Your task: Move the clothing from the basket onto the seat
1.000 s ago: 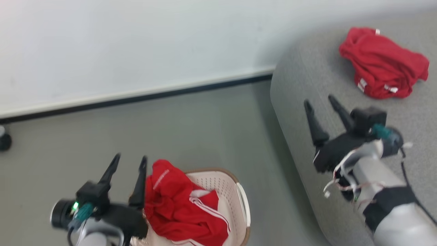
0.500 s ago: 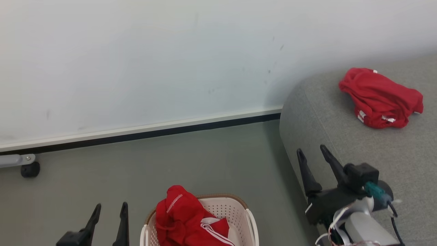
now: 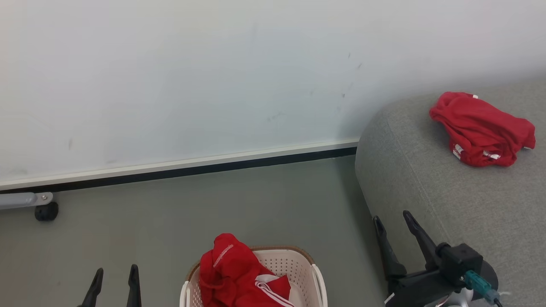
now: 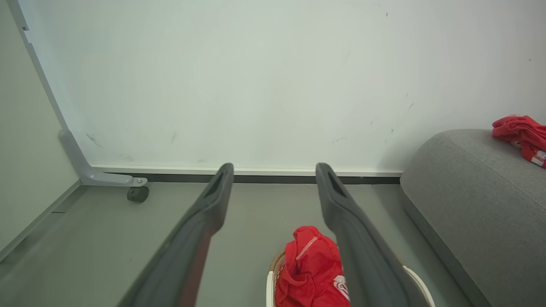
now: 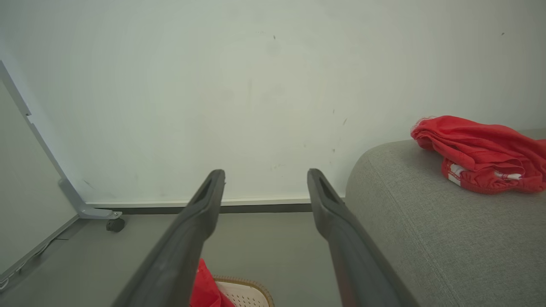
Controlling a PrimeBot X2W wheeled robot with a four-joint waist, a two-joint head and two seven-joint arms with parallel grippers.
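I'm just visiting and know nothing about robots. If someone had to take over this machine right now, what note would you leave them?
Left end effector: open, empty, to the left of the basket in the head view.
Right end effector: open, empty, by the seat's rounded edge.
Basket: on the floor, with red clothing heaped in it, including a white-striped piece.
Done: one red garment lies crumpled on the seat.
Left: lift the basket's clothing out and put it on the seat.
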